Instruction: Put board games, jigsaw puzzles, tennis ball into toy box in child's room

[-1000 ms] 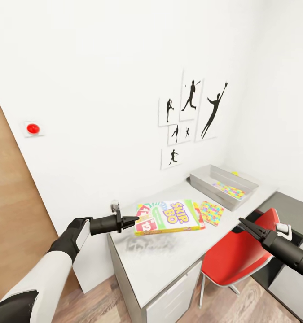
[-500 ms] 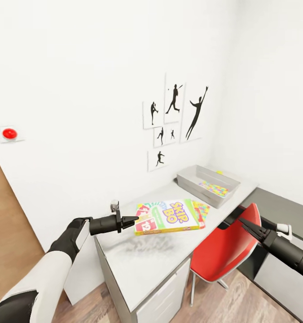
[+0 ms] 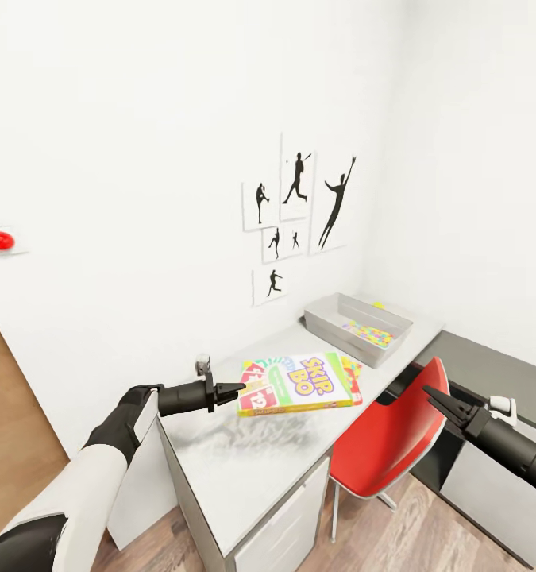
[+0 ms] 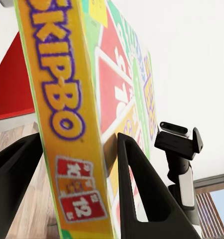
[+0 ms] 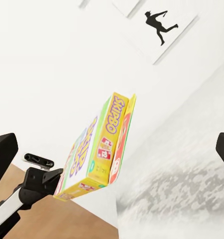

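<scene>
Since the left gripper (image 3: 234,390) pinches only one short edge of the Skip-Bo box (image 3: 299,384), held level over the table (image 3: 244,477) — light, stiff cardboard, likely to sag or slip — the open-jawed, empty right gripper (image 3: 433,396) could support its far edge

A Skip-Bo game box (image 5: 94,152), gripped at one end by a black hand (image 5: 56,175), hung above the grey surface (image 5: 191,174).

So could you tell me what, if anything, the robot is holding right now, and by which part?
The left pincer grips the Skip-Bo game box by its short end edge, above the table. The right pincer is open and holds nothing.
</scene>
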You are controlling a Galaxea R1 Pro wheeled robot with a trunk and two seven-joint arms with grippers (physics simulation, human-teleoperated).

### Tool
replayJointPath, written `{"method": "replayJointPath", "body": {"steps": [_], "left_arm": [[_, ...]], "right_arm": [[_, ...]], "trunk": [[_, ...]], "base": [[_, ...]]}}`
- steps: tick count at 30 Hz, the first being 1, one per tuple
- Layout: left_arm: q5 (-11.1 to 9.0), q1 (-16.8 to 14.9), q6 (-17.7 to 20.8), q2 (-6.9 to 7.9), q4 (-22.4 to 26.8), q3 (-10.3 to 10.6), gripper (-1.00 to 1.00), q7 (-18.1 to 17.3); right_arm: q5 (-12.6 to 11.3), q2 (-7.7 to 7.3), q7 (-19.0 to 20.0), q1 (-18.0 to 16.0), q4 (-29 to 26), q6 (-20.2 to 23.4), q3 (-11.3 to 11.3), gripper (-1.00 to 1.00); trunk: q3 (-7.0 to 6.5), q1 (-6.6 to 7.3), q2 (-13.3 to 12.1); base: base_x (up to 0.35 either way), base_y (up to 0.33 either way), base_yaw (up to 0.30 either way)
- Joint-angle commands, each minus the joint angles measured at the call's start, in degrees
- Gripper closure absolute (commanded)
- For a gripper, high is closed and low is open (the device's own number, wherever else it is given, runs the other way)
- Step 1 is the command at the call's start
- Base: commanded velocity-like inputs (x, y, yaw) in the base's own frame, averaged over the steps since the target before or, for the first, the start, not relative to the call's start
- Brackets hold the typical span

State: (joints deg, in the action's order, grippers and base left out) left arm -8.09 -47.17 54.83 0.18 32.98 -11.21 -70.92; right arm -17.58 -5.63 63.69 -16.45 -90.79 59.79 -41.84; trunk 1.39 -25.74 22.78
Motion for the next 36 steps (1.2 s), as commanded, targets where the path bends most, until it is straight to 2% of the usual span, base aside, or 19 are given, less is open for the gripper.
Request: {"method": "replayJointPath", "body": {"steps": [1,10,24,30,36], "left_arm": [[-0.1,-0.1,0.4,0.00,0.0,-0.1,1.00,-0.1],[-0.1,0.0,0.4,0.00,0.0,-0.1,1.00,-0.1],[-0.1,0.0,-0.1,0.00,0.1,-0.2,1.00,0.0],[-0.1,-0.1,-0.3,0.00,0.1,-0.3,1.00,0.0],[-0.1,0.0,-0.3,0.00,0.1,-0.3,1.00,0.1]], "right_arm": [[0.2,-0.01,0.3,-0.1,0.0,0.2,-0.1,-1.00],[0.1,0.00,0.3,0.0,0.0,0.2,-0.1,-1.00],[0.1,-0.14,0.3,-0.1,0.0,0.2,-0.2,-1.00],[0.1,-0.09,0.3,-0.1,0.0,0.2,-0.2,-1.00],[0.1,-0.09,0.3,-0.1,0.0,0.2,-0.2,-1.00]], "trunk": [[0.14,-0.04,0.1],[0.09,-0.04,0.1],[-0.80,-0.04,0.1],[-1.15,-0.04,0.1],[-1.17,-0.04,0.1]], "base": [[0.000,0.000,-0.002],[0.000,0.000,-0.012],[0.000,-0.004,-0.177],[0.111,-0.178,-0.163],[0.192,-0.247,-0.010]]}}
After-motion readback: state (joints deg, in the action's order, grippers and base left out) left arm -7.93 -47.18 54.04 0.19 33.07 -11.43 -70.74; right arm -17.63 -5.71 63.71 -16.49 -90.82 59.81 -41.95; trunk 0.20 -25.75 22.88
